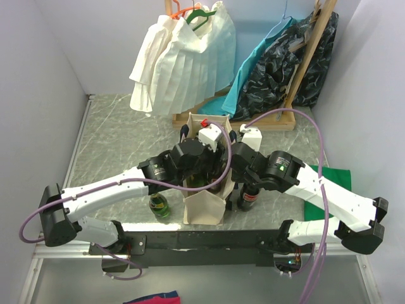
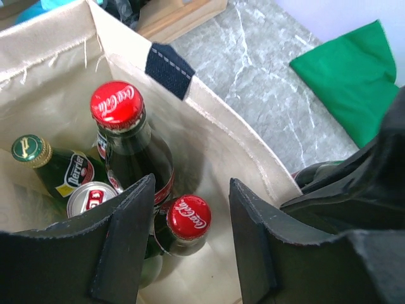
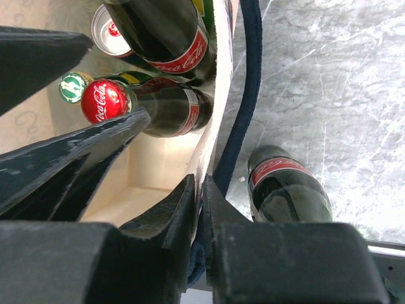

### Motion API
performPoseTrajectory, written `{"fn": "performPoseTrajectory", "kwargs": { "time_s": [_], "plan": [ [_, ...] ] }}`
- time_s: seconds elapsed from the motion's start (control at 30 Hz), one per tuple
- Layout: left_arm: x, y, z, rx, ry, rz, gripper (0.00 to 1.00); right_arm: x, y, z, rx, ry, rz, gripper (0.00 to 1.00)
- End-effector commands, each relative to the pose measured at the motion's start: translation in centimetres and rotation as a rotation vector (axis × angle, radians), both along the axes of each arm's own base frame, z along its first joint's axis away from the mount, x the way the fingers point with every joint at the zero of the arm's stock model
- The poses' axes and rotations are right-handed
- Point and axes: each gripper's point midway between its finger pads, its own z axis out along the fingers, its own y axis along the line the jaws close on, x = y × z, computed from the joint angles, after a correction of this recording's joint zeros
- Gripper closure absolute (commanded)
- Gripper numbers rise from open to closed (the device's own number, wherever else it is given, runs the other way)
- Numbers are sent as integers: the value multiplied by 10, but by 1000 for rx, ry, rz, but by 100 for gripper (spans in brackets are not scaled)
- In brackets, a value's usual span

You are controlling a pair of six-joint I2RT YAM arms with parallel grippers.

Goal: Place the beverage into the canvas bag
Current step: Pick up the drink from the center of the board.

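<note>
The cream canvas bag (image 1: 204,206) stands upright at the table's middle, its navy strap (image 3: 245,88) hanging outside. Inside it are two cola bottles with red caps (image 2: 117,104) (image 2: 188,217), a green bottle (image 2: 29,149) and a can (image 2: 87,196). My left gripper (image 2: 190,244) is open over the bag's mouth, its jaws either side of the lower cola bottle without touching it. My right gripper (image 3: 201,193) is shut on the bag's right wall (image 3: 218,95). Another cola bottle (image 3: 288,190) stands on the table just right of the bag (image 1: 250,196).
A green bottle (image 1: 159,206) stands left of the bag. A green cloth (image 1: 329,177) lies at the right. At the back a wooden rack (image 1: 253,120) holds a white pleated garment (image 1: 183,57), a teal cloth (image 1: 259,57) and a dark garment (image 1: 304,63).
</note>
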Motion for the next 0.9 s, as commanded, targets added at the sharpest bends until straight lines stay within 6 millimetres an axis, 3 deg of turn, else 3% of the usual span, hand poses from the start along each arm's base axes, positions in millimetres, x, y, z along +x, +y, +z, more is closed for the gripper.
{"fn": "performPoseTrajectory", "kwargs": {
  "time_s": [0.0, 0.87],
  "plan": [
    [-2, 5, 48, -86, -64, 10, 44, 5, 1, 22, 54, -65, -3, 82],
    [3, 26, 60, -72, -109, 75, 41, 6, 8, 25, 103, -89, 13, 70]
  ]
}}
